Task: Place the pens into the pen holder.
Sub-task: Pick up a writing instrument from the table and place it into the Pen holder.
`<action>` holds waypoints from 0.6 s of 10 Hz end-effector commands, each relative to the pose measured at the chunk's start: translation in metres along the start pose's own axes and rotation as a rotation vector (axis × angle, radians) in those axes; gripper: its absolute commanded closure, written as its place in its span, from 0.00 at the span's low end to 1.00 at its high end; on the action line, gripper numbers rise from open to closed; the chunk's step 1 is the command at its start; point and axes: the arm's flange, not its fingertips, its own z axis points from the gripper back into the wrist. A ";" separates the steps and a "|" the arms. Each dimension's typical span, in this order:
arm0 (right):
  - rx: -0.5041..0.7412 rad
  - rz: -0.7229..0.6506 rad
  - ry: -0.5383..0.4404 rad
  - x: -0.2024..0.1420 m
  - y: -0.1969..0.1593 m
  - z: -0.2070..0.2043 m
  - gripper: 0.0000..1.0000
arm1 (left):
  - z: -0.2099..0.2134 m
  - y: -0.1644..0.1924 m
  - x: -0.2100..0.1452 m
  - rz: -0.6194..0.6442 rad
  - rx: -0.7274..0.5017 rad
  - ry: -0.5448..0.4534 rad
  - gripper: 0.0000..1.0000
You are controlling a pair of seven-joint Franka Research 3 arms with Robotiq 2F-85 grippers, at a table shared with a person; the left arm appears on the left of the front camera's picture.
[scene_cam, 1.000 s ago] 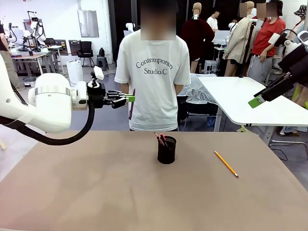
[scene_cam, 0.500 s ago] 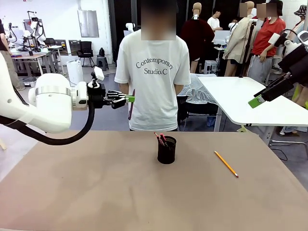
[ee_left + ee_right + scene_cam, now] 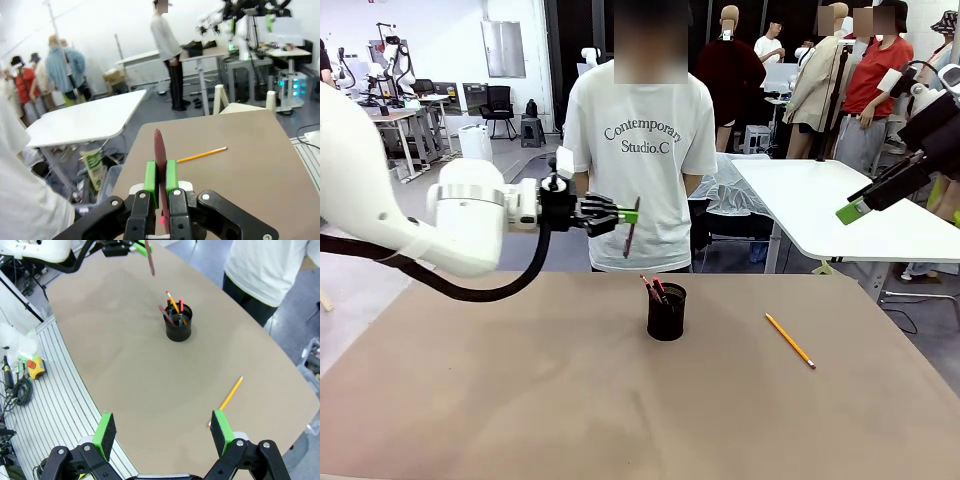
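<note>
Nearest, the table (image 3: 520,400) is a plain brown top. Farther across, near its middle, the holder (image 3: 667,315) stands upright with a few pens leaning in it, their ends poking above the rim. To its right and well apart, the pencil (image 3: 790,341) lies flat and slanted on the table, touched by neither gripper.

Above and to the left of the holder, the left gripper (image 3: 632,213) hangs in the air with its fingers level, pointing toward the robot's right. Its green pads are pinched tight on a reddish-brown pen (image 3: 630,232). The pen is gripped near its upper end and hangs almost straight down, its lower tip clear above the table and apart from the holder, not over its mouth. From the left wrist, the pen runs up between the two pads, with the pencil on the table beyond it.

The right gripper (image 3: 162,432) is high at the right, its jaws spread wide with nothing between them. At the far side a person (image 3: 640,150) in a white T-shirt stands facing the table.
</note>
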 end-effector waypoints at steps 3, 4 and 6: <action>0.016 -0.003 -0.018 0.002 0.000 0.001 0.00 | -0.054 0.024 -0.011 -0.103 -0.155 -0.072 1.00; 0.016 -0.003 -0.018 0.002 0.000 0.001 0.00 | -0.067 0.025 -0.016 -0.086 -0.189 -0.101 1.00; 0.016 -0.003 -0.018 0.002 0.000 0.001 0.00 | -0.088 0.025 -0.030 -0.098 -0.238 -0.145 1.00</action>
